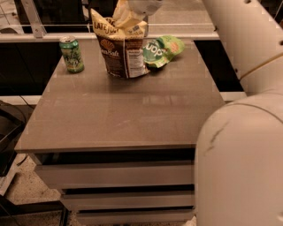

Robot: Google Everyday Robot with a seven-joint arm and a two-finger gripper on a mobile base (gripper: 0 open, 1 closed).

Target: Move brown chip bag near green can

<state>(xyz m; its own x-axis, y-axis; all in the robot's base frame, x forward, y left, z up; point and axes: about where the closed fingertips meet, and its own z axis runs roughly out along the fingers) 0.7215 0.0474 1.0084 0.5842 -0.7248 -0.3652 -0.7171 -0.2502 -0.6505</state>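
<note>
Gripper: I saw the gripper (134,13) at the top edge of the view, above the far side of the table (132,114), clenched on the bunched top of the brown chip bag (120,50).
Bag position: upright between the green can (71,54) and the green chip bag (161,49), just beside the latter and apart from the can.
Risk, grip: I judged the thin pinched fold could slip, dropping the bag short.
Risk, travel: a fast sweep could swing the bag into the can and topple it.

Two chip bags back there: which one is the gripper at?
The brown chip bag, upright at the back of the table, with the gripper at its crumpled top. The green chip bag lies flat just right of it.
</note>
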